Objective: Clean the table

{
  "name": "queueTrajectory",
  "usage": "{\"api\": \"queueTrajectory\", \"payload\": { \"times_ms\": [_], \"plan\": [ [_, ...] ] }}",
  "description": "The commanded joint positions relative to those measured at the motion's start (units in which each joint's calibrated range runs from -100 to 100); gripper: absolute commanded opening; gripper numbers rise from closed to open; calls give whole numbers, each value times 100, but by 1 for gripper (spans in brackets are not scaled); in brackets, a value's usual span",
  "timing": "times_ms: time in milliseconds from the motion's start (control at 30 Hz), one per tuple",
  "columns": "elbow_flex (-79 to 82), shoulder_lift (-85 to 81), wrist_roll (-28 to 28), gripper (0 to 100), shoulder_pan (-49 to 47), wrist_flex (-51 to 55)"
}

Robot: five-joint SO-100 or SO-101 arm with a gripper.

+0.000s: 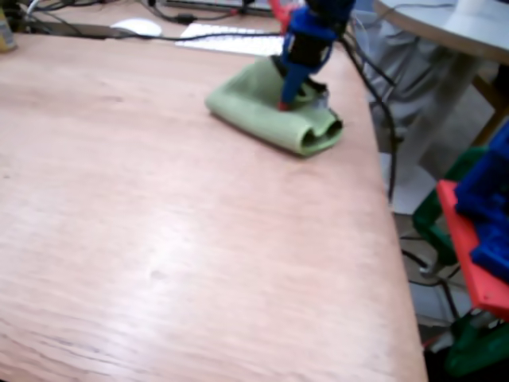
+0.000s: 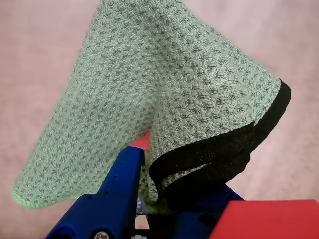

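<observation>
The table is a large light reddish-brown wood-grain desktop; it also fills the background of the wrist view. A folded light green cloth lies on it at the far right, near the right edge. My blue gripper comes down from above and presses on the cloth. In the wrist view the cloth, with a black hem, is pinched between my blue fingers; the gripper is shut on a fold of it.
A white keyboard, a white mouse and black cables lie at the table's far end. A pale grey round table stands at the upper right. Red, blue and green parts sit beyond the right edge.
</observation>
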Motion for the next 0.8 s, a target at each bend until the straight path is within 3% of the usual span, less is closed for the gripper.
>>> {"api": "queueTrajectory", "payload": {
  "times_ms": [0, 167, 367, 433, 500, 533, 633, 767],
  "plan": [
    [-1045, 934, 176, 1, 1413, -63],
    [-2659, 1963, 449, 1, 2513, -55],
    [-4047, 2315, 405, 1, 2614, 60],
    [-4301, 1878, 396, 1, 2598, 142],
    [-4339, -103, 391, 1, 2378, 914],
    [-4339, -953, 386, 1, 1988, 1538],
    [-4424, -2771, 107, 1, -583, 3065],
    [-4434, -3500, -288, 1, -4526, 3311]
  ]
}}
